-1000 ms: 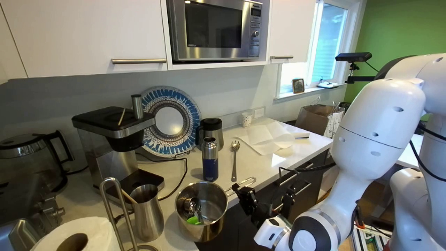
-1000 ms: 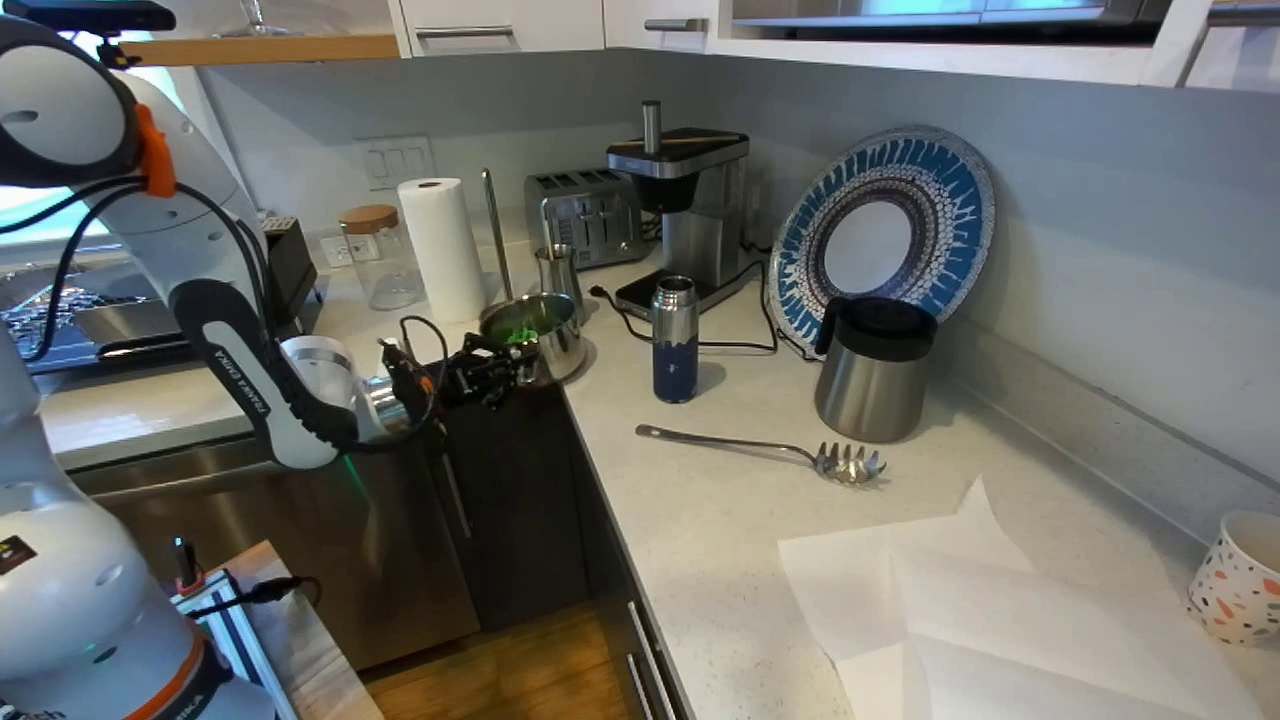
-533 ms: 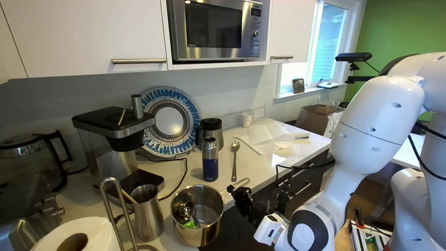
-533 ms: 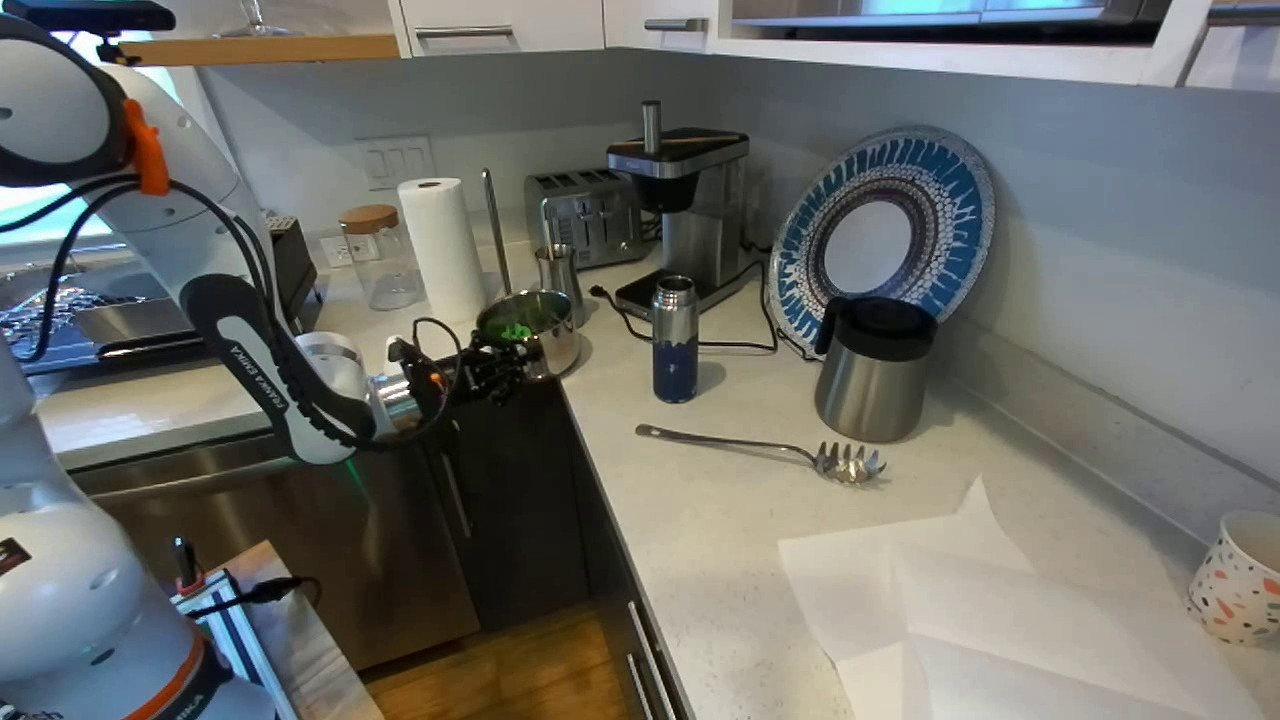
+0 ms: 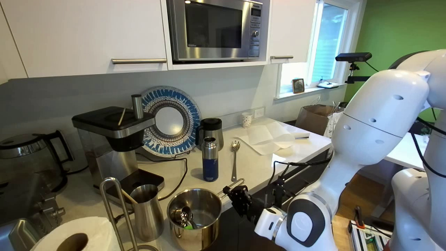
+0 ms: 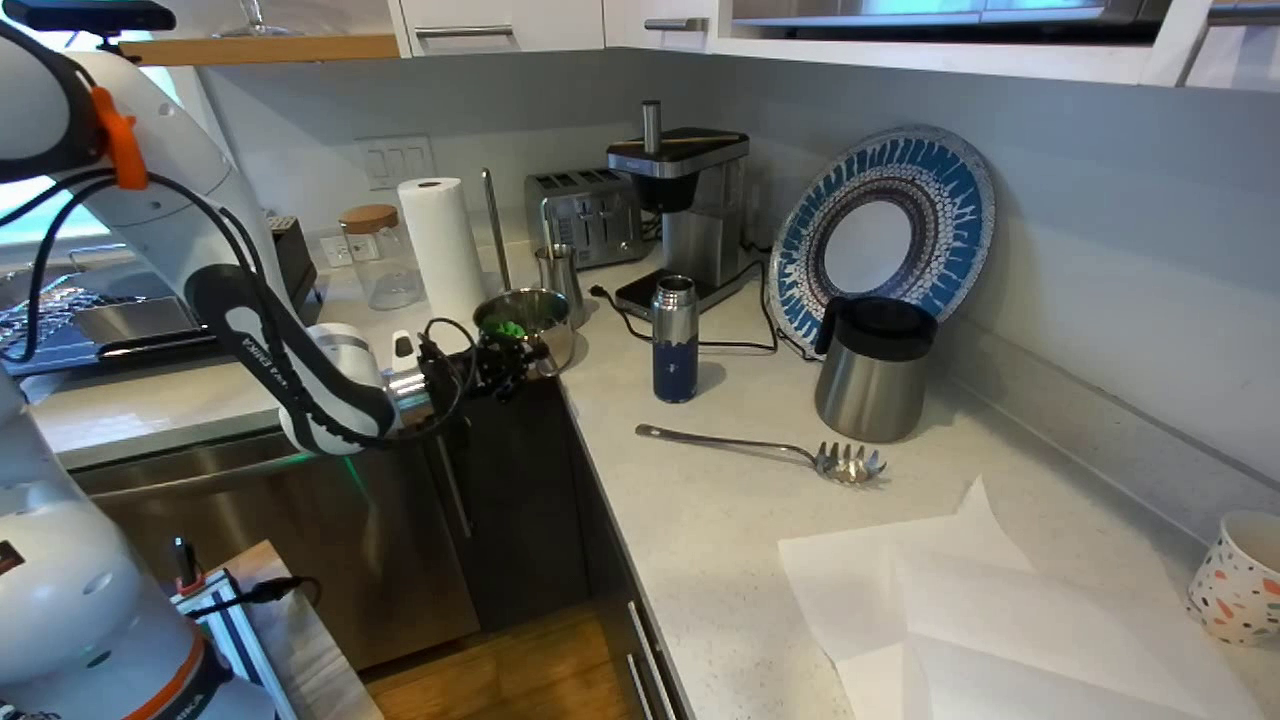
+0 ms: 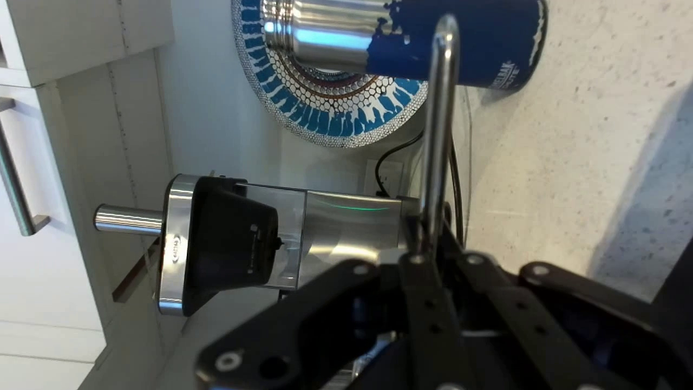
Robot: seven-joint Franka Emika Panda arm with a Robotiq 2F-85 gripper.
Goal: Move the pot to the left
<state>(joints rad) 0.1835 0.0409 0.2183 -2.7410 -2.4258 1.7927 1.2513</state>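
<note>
The pot [image 5: 205,204] is a shiny steel saucepan at the counter's front edge, with steel measuring spoons [image 5: 184,216] and something green inside. It also shows in an exterior view [image 6: 555,345], partly behind the gripper. My gripper [image 5: 227,191] is shut on its wire loop handle from the counter-edge side. In the wrist view the bare handle [image 7: 441,108] runs up from between the fingertips of the gripper [image 7: 430,230], while the pot's body is out of sight there. Whether the pot's base touches the counter I cannot tell.
Close to the pot stands a tall steel jug [image 5: 148,212]. Beyond it are the paper towel roll [image 6: 442,250] and the coffee maker [image 5: 115,139]. A blue tumbler [image 5: 210,160] and a serving fork [image 5: 234,160] lie behind the handle. Dark cabinets drop below the edge.
Gripper and pot have shifted together, to the left and slightly towards the camera in an exterior view, bringing the pot nearer the steel jug. The grip on the handle stays the same.
</note>
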